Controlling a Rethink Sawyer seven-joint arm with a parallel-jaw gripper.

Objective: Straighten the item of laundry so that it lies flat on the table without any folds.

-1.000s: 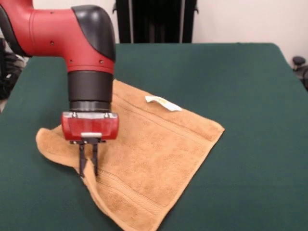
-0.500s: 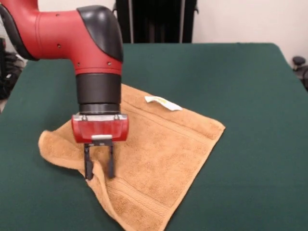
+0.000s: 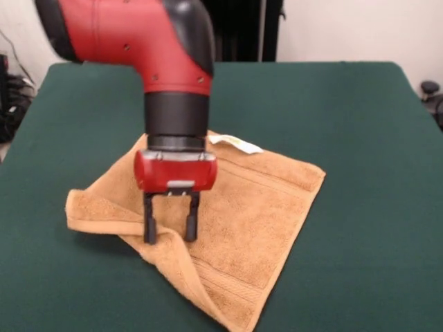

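Note:
The item of laundry, a tan terry towel [image 3: 256,214], lies on the green table [image 3: 360,124] a little left of centre, one corner pointing to the near edge. Its left side is doubled over into a thick raised fold [image 3: 104,214] that runs down toward the near corner. A small white label [image 3: 237,144] sticks out at the far edge. My gripper [image 3: 169,234] hangs tilted over the fold, open, its black fingers [image 3: 149,223] spread wide with the tips at the cloth. The arm hides the towel's far left corner.
A black stand [image 3: 239,28] rises behind the table's far edge. Dark equipment [image 3: 10,97] sits off the left side, and a black caster [image 3: 430,88] shows off the right side. Green cloth stretches wide to the right of the towel.
The fingers were shut on the fold a second ago; they have spread open and let it go. The arm has shifted right, and the towel's left edge was dragged right with it.

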